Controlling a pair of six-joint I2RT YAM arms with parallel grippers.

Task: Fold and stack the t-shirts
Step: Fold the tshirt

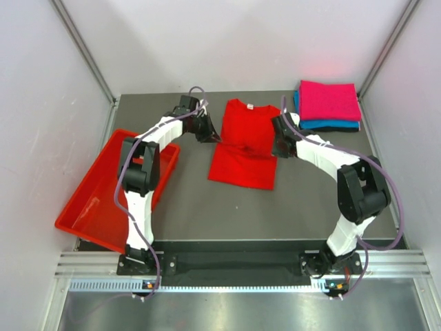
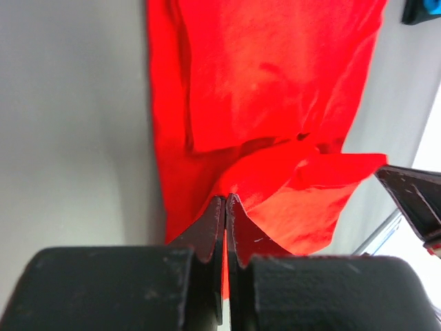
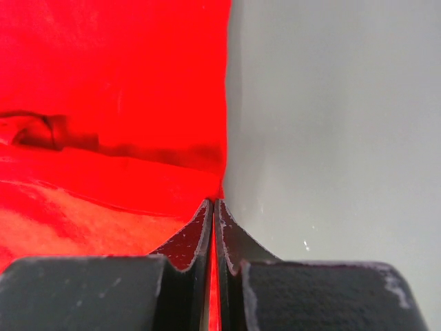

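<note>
Lying soft and matte at the middle of the grey table (image 1: 207,207), the red t-shirt (image 1: 242,145) is looking narrower at its collar end than at its hem. Both arms are bending inward. The left gripper (image 1: 210,132) is pinching the shirt's 9 o'clock edge, and the right gripper (image 1: 279,141) is clamping its 3 o'clock edge. The wrist views alone are showing rumpled cloth rising at the closed jaws. Only the overhead view is showing the folded magenta t-shirt (image 1: 329,98) stacked on the teal t-shirt (image 1: 331,125) at 1 o'clock, and the rigid red plastic tray (image 1: 69,224) at 8 o'clock.
</note>
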